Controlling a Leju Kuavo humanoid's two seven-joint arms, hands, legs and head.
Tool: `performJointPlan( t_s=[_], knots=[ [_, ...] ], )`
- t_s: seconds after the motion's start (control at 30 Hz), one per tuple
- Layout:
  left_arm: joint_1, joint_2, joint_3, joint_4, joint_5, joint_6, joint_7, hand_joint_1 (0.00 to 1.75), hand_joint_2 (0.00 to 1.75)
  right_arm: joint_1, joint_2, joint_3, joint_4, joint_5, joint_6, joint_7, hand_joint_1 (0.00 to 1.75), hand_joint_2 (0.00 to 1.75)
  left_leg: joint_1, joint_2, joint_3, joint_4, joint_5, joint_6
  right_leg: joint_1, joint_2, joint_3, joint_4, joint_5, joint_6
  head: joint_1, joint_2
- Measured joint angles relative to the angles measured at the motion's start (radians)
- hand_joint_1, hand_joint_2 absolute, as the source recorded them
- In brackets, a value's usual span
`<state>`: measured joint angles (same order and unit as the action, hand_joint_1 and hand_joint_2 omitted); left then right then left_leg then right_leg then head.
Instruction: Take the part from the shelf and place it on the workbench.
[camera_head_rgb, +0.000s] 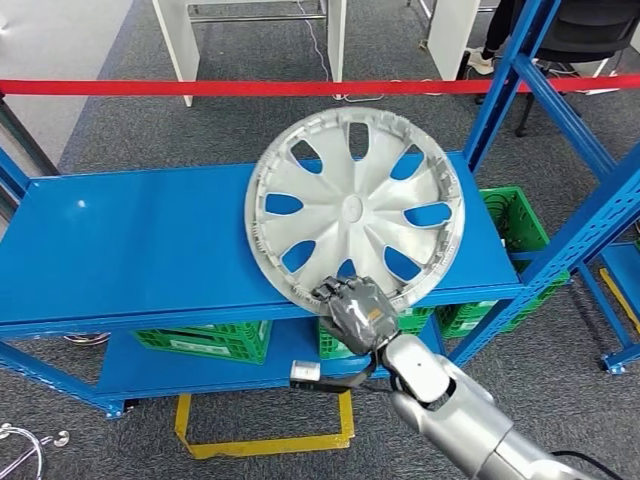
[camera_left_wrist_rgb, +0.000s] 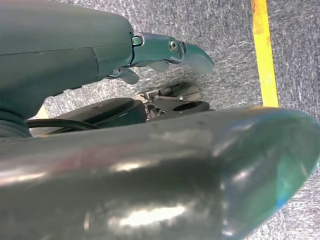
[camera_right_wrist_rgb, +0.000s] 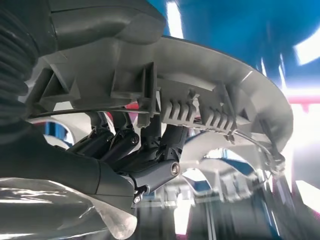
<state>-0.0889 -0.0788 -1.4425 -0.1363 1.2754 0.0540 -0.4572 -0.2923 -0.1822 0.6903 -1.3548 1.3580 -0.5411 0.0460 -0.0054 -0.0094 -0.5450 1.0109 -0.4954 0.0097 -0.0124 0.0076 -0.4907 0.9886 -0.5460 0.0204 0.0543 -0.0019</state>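
The right hand (camera_head_rgb: 355, 310) is gripping the near rim of the silver hubcap (camera_head_rgb: 355, 205), fingers clamped around its edge. The hubcap is tilting up over the blue shelf (camera_head_rgb: 136, 250). The left hand (camera_left_wrist_rgb: 166, 55) is hanging above the grey floor (camera_left_wrist_rgb: 226, 30), fingers apart and holding nothing.

We saw the right hand (camera_head_rgb: 355, 312) gripping the silver wheel cover (camera_head_rgb: 355, 205) at its 6 o'clock rim, tilted above the blue shelf (camera_head_rgb: 136, 245); green crates (camera_head_rgb: 204, 340) below.
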Motion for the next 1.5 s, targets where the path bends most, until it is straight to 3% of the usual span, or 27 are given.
performJointPlan(
  t_s=[0.1, 0.23, 0.73, 1.5],
  knots=[
    [0.000, -0.002, 0.000, 0.000, 0.003, 0.010, -0.002, 0.00, 0.00, 0.076, 0.002, 0.001, -0.099, 0.137, -0.118, 0.022, 1.55, 1.75, 0.000, 0.000, 0.000, 0.000, 0.000, 0.000, 0.000, 0.000, 0.000, 0.000, -0.001, 0.000, 0.000, 0.000],
    [0.000, -0.003, 0.000, 0.000, 0.010, 0.019, -0.006, 0.00, 0.00, 0.139, 0.002, 0.002, -0.210, 0.204, -0.141, 0.037, 1.43, 1.75, 0.000, 0.000, 0.000, -0.001, 0.000, 0.000, 0.000, 0.000, 0.000, 0.000, -0.001, 0.000, 0.000, 0.000],
    [0.000, -0.003, 0.000, 0.000, 0.013, 0.028, -0.014, 0.00, 0.00, 0.184, 0.002, 0.002, -0.340, 0.207, -0.141, 0.023, 1.61, 1.75, 0.000, 0.000, 0.000, 0.000, 0.000, 0.000, 0.000, 0.000, 0.000, 0.000, 0.000, 0.001, 0.000, 0.000],
    [-0.001, -0.001, 0.000, 0.000, 0.015, 0.030, -0.019, 0.00, 0.00, 0.181, 0.002, 0.010, -0.334, 0.181, -0.140, 0.001, 1.55, 1.75, 0.000, 0.000, 0.000, 0.000, 0.000, 0.000, 0.000, 0.000, 0.001, 0.000, 0.000, 0.001, 0.000, 0.000]
  ],
)
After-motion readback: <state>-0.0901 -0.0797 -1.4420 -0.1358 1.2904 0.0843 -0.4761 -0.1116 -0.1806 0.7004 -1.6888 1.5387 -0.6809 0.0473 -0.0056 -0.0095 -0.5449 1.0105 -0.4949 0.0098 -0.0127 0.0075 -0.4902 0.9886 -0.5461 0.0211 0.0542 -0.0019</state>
